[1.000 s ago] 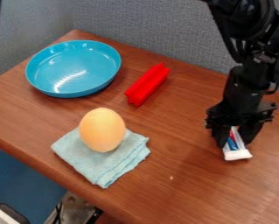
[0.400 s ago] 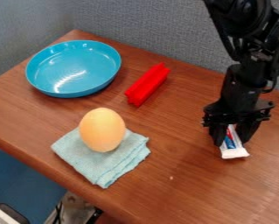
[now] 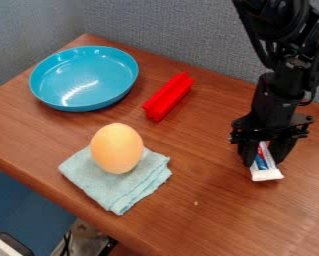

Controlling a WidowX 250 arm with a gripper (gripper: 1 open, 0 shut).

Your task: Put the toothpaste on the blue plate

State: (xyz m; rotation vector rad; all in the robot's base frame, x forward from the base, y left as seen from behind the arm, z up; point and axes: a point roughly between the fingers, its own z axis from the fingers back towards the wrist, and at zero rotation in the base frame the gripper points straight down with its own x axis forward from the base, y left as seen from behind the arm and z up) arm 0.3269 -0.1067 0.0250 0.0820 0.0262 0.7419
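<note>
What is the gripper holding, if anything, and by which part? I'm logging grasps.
The gripper holds the toothpaste tube, closed around its upper part; the lower, white end sticks out below the fingers.

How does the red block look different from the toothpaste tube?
The block is plain red; the tube is white with red and blue printing. The block lies free on the table; the tube is in the gripper. Both are longer than they are wide.
</note>
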